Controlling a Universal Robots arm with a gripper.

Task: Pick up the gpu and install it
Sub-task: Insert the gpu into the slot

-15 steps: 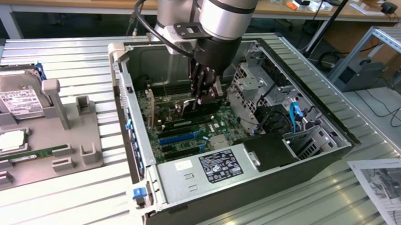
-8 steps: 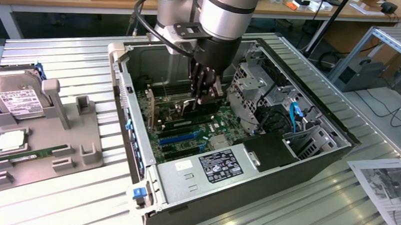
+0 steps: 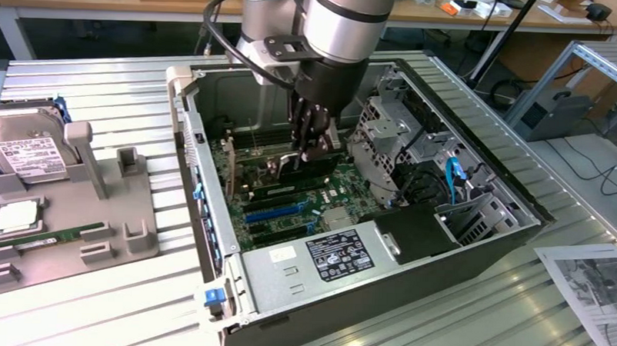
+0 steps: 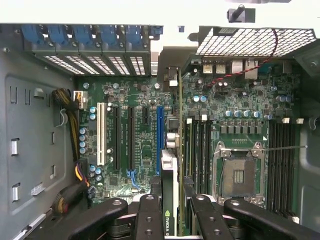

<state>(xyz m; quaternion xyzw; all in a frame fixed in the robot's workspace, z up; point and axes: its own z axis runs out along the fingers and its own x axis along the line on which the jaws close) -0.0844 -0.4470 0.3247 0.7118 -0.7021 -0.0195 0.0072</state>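
Observation:
My gripper (image 3: 314,148) reaches down into the open computer case (image 3: 200,165) and is shut on the gpu (image 3: 296,167), a thin dark card held on edge over the motherboard. From the wrist, the gpu (image 4: 170,165) runs edge-on between my black fingers (image 4: 149,212), its silver bracket end (image 4: 169,75) toward the case's rear slot openings. The card stands right beside the long blue slot (image 4: 160,135); whether it is seated or just above the board I cannot tell. My gripper (image 4: 171,205) clamps it near the logo end.
A grey holder (image 3: 132,228) on the exterior view's left carries a hard drive (image 3: 27,154) and a green memory stick (image 3: 50,238). Inside the case are a white slot (image 4: 101,132), a processor socket (image 4: 239,175), the drive cage (image 3: 392,137) and the power supply (image 3: 326,262). Papers (image 3: 592,287) lie at the right.

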